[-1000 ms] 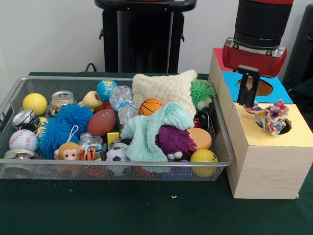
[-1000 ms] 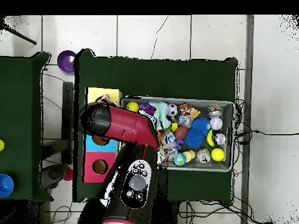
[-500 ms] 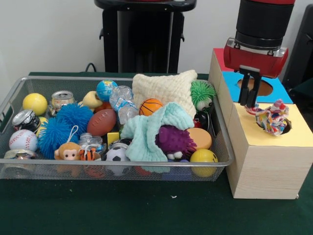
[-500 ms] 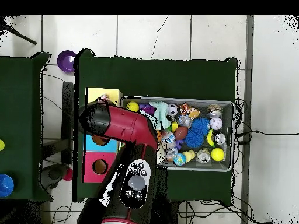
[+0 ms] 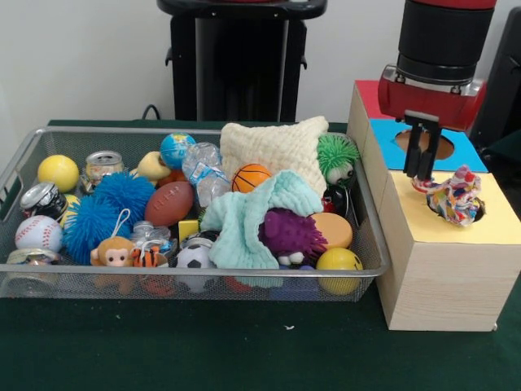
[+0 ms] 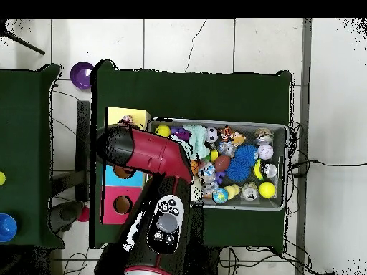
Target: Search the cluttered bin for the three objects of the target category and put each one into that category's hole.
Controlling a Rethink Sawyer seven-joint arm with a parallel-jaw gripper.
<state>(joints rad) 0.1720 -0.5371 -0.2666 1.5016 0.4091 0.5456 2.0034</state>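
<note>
Gripper [image 5: 422, 167] held above yellow box section [image 5: 488, 224], fingers close together, rope toy's end clamped. Multicoloured rope toy [image 5: 453, 195] lodged in yellow section's hole, at gripper's 4 o'clock. Wire bin [image 5: 49, 281] crowded with toys.

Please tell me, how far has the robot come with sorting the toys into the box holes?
Under way: one knotted rope toy sits in the yellow hole, still sticking out. In hand: the rope toy's end; the gripper hangs beside it. Left: apparently two more, not yet identifiable in the wire bin.
</note>
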